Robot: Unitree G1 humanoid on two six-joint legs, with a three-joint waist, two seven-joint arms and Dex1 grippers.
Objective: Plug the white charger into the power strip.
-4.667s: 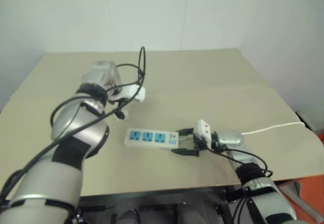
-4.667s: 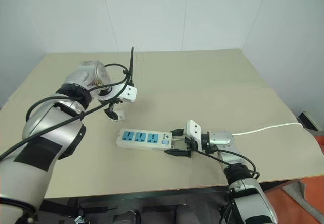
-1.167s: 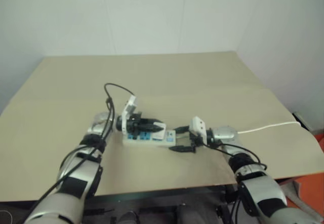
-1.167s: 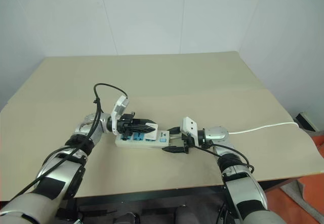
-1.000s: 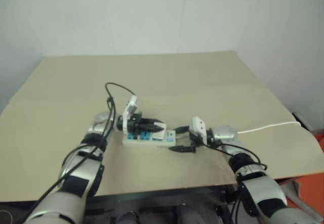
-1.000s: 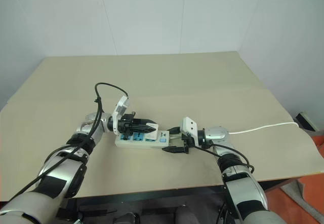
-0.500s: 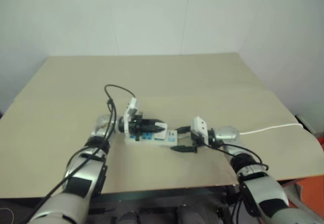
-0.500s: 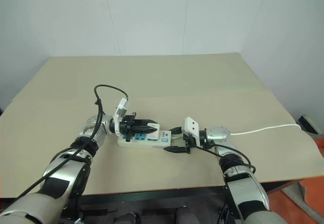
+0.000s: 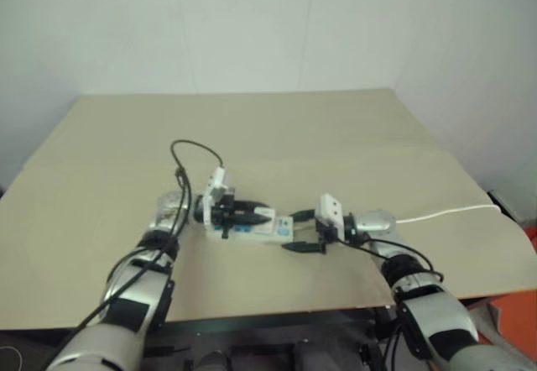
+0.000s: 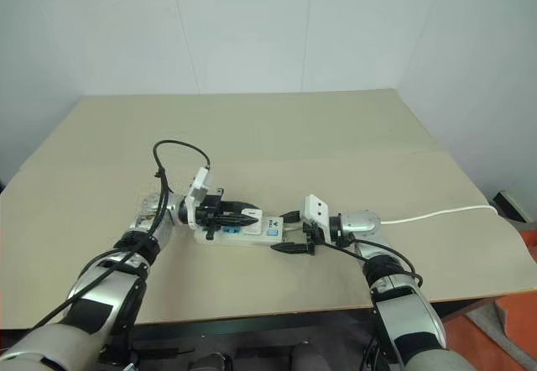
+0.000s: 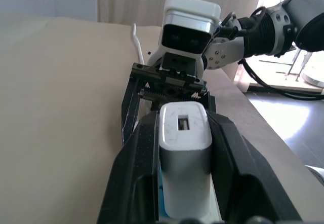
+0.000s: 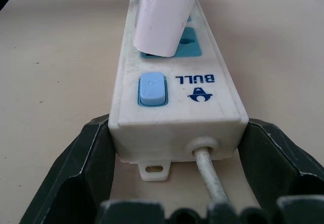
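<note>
Right, my left gripper [image 11: 185,148] has its black fingers clamped on either side of the white charger [image 11: 185,160], which it holds low over the power strip [image 12: 174,84], its lower end right at the blue socket face nearest the switch; I cannot tell whether the pins have gone in. My right gripper [image 12: 177,155] has its jaws spread around the cord end of the strip, one finger at each side wall, though I cannot tell whether they press on it. The strip lies flat on the beige table [image 10: 336,128], its thin white cord [image 10: 436,213] trailing off to my right.
</note>
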